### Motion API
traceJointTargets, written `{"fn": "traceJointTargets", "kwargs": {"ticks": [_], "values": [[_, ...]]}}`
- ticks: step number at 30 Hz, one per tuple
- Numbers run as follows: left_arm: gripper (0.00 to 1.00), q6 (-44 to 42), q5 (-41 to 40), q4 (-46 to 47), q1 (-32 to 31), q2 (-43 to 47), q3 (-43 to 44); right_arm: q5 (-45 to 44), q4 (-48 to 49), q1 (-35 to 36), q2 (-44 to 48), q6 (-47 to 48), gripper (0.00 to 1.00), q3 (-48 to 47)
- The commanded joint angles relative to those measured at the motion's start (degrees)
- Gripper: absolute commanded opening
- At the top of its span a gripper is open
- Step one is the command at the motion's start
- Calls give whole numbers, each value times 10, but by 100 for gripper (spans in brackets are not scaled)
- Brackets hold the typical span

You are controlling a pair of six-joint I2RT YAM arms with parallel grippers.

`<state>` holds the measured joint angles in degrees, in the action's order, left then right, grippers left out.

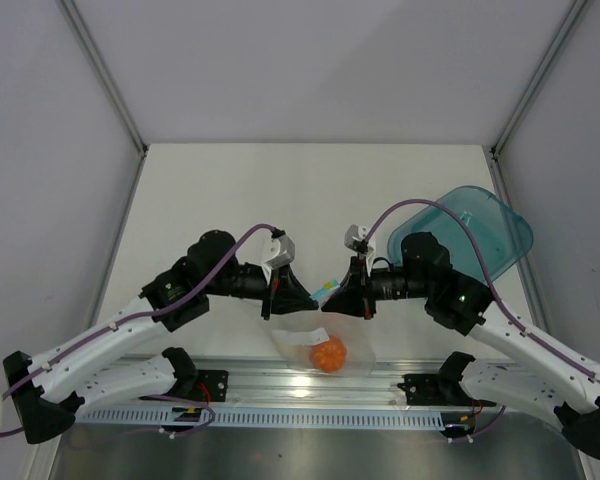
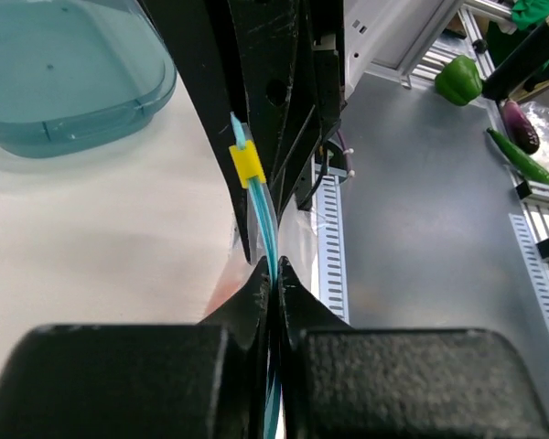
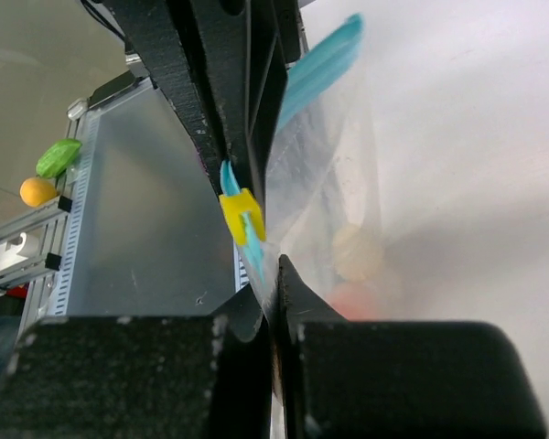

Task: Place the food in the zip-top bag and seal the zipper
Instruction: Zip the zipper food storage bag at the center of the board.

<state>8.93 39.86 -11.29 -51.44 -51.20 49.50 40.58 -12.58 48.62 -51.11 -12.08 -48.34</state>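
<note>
The clear zip-top bag hangs between my two grippers near the table's front edge. The orange-red lump sits inside it at the bottom. In the right wrist view the pale cream ball and the reddish lump show blurred through the plastic. My left gripper is shut on the teal zipper strip partway along it. My right gripper is shut on the bag's right corner, just below the yellow slider. The slider also shows in the left wrist view.
A translucent teal tub lies at the right edge of the table, behind my right arm, and shows in the left wrist view. A metal rail runs along the table's front edge, below the bag.
</note>
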Motion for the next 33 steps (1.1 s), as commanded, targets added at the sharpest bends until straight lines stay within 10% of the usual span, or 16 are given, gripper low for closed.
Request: {"fn": "traceJointTargets", "kwargs": {"ticks": [1, 9, 27, 33], "values": [[1, -7, 24, -10, -4, 8, -2, -13, 5, -10, 5, -7, 1, -4], [1, 3, 6, -32, -4, 32, 2, 5, -7, -13, 31, -2, 30, 10], [0, 4, 18, -44, -4, 23, 3, 82, 41, -16, 1, -12, 29, -22], [0, 5, 18, -44, -4, 19, 11, 86, 55, -16, -8, -20, 6, -26]]}}
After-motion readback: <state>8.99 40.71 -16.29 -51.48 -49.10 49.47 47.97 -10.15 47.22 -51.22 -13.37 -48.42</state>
